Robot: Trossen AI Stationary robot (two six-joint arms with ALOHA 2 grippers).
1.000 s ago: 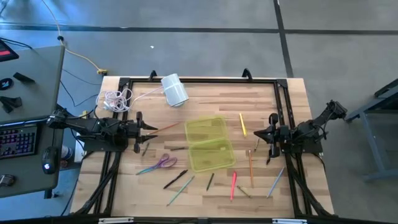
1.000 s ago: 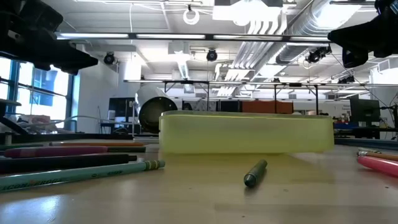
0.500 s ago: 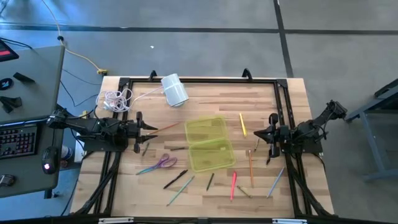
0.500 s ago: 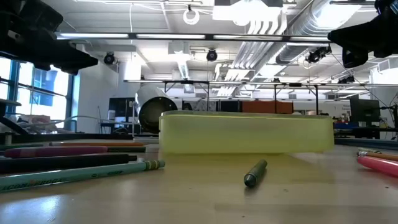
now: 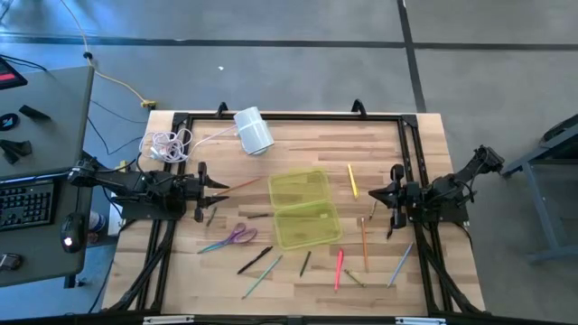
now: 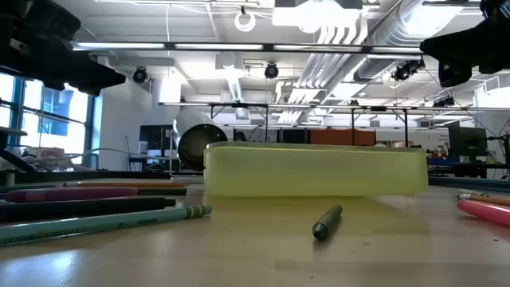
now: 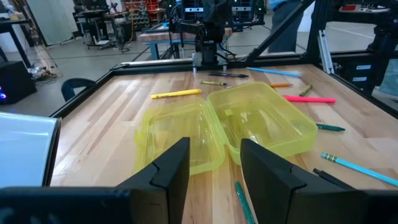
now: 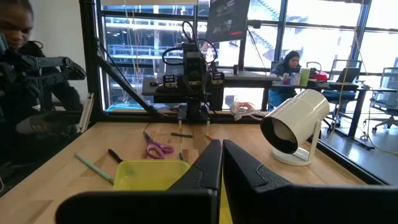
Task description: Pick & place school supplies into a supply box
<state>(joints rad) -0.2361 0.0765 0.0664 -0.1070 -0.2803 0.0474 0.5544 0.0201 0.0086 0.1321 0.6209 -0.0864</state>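
The supply box, translucent yellow-green, lies open on the table's middle, both halves flat on the wood; it also shows in the left wrist view and the low view. School supplies lie loose around it: purple-and-teal scissors, a yellow pen, an orange pencil, a pink pen, a black pen and a green pen. My left gripper hangs open at the table's left side, level, pointing at the box. My right gripper is shut and empty at the right side.
A white cylinder lies at the far edge with a coiled white cord to its left. A black frame runs around the table's edge. A person shows beyond the table in the right wrist view.
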